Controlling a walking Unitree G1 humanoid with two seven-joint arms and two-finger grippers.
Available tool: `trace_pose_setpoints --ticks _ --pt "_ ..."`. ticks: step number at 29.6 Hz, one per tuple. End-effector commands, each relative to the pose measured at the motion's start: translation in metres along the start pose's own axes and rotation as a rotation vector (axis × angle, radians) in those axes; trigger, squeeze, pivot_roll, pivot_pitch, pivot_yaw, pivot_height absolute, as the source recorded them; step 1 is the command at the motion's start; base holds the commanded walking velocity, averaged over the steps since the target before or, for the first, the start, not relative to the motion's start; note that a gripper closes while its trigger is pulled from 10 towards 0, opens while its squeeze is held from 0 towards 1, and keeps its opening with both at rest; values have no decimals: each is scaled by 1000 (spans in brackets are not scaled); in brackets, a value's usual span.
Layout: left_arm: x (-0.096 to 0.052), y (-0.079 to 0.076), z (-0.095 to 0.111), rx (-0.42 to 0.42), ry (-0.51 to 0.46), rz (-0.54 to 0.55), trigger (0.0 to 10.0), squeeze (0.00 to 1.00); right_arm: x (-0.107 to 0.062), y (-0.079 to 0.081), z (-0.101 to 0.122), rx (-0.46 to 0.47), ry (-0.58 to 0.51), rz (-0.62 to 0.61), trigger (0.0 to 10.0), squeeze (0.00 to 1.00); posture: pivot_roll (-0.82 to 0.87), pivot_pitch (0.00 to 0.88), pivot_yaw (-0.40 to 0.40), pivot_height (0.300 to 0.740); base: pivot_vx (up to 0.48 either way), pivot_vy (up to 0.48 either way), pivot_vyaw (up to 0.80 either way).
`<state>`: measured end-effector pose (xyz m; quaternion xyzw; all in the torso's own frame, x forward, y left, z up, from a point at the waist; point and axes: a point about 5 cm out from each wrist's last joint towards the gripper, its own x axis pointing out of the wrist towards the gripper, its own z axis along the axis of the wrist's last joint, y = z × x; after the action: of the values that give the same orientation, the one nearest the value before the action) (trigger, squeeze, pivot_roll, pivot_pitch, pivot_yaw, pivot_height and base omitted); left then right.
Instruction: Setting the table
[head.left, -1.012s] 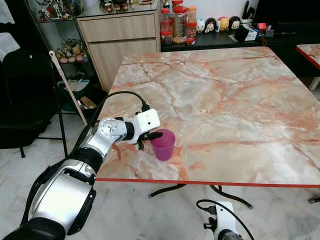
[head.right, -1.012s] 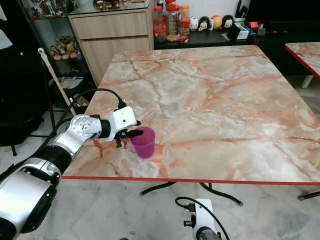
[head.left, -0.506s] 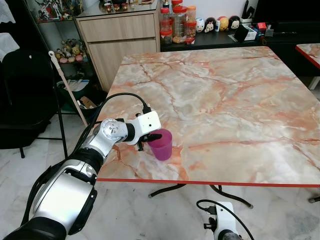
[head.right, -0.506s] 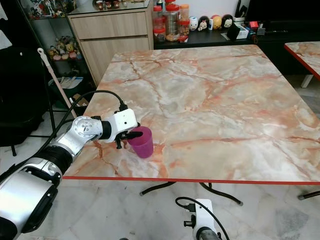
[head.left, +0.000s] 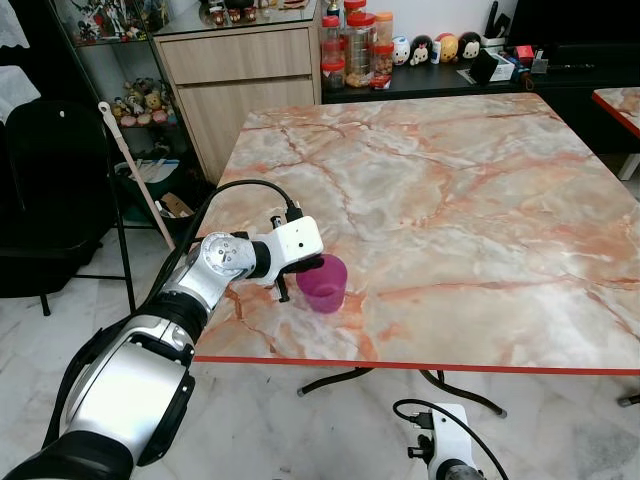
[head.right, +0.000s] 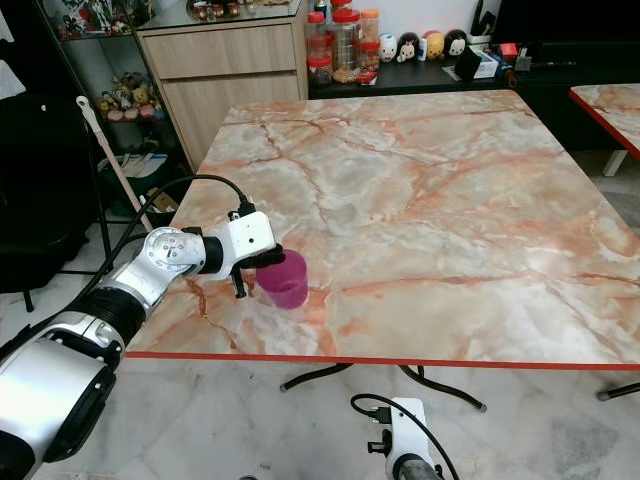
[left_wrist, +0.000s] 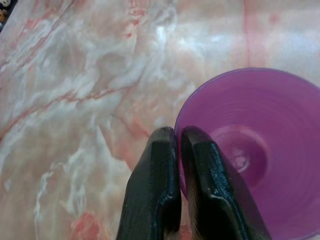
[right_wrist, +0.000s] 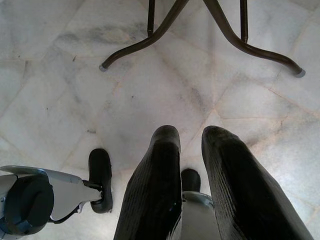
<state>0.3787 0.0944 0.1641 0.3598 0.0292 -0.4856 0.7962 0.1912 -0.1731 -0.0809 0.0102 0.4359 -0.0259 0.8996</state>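
Observation:
A purple plastic cup (head.left: 323, 283) stands near the front left corner of the marble table (head.left: 450, 190). My left gripper (head.left: 300, 271) reaches in from the left and is shut on the cup's near rim, one black finger inside and one outside. In the left wrist view the two fingers (left_wrist: 155, 175) pinch the rim of the cup (left_wrist: 250, 155), which holds nothing. My right arm (head.left: 440, 455) hangs idle below the table's front edge, and its gripper (right_wrist: 190, 132) points at the floor with the fingers slightly apart.
The table's red front edge (head.left: 420, 366) runs just before the cup. A wooden cabinet (head.left: 240, 70) and jars (head.left: 357, 45) stand behind the table, a black chair (head.left: 50, 190) and a leaning stick (head.left: 135, 170) to the left. Curved table legs (right_wrist: 225, 35) cross the tiled floor.
The left gripper and the cup have shifted slightly left and away from the front edge, and the cup now has its mouth tipped a little more toward me. The right arm has not moved.

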Motion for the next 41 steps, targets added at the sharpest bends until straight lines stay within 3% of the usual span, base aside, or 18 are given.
trace_pose_setpoints --ticks 1,8,11,13,19,20,21,22,23,28,30,33,38,41 --pt "-1 -2 -5 -3 26 -25 0 0 0 3 0 11 4 1 10000 0 51 0 94 714 0 0 0" --pt "-2 -2 -7 -12 27 -30 0 0 0 3 0 12 5 1 10000 0 52 0 94 714 0 0 0" --pt "-6 0 -10 -79 -7 36 0 0 1 3 1 14 2 1 10000 0 51 0 95 714 0 0 0" --pt "-12 5 -15 -220 -84 164 0 0 1 4 1 17 0 2 10000 0 46 0 97 714 0 0 0" --pt "-36 14 -37 -533 -247 556 0 0 0 3 0 11 2 5 10000 0 54 0 85 714 0 0 0" --pt "-43 11 -46 -601 -280 638 2157 0 0 2 0 5 1 6 10000 0 57 0 82 714 0 0 0" --pt "-45 9 -48 -617 -286 663 2157 0 0 2 0 3 1 6 10000 0 61 0 77 714 0 0 0" --pt "-47 8 -51 -631 -292 692 5529 0 0 1 0 0 0 6 10000 0 62 0 75 714 0 0 0" --pt "-49 5 -54 -661 -304 727 10000 0 0 1 1 -2 -2 7 10000 0 62 0 75 714 0 0 0" --pt "-53 3 -58 -707 -323 774 10000 0 0 1 2 -3 -6 7 10000 0 62 0 75 714 0 0 0" --pt "-51 -19 -67 -796 -323 946 10000 0 1 -1 8 -8 -37 17 10000 0 83 0 41 714 0 0 0" --pt "-43 -29 -62 -857 -351 1025 10000 0 1 -2 9 -19 -40 24 10000 0 87 0 34 714 0 0 0" --pt "-37 -25 -46 -897 -418 1104 10000 0 2 -2 12 -33 -42 25 10000 0 92 0 20 714 0 0 0" --pt "-35 -20 -40 -835 -395 1098 10000 0 2 -2 15 -29 -53 27 10000 0 90 0 19 714 0 0 0"
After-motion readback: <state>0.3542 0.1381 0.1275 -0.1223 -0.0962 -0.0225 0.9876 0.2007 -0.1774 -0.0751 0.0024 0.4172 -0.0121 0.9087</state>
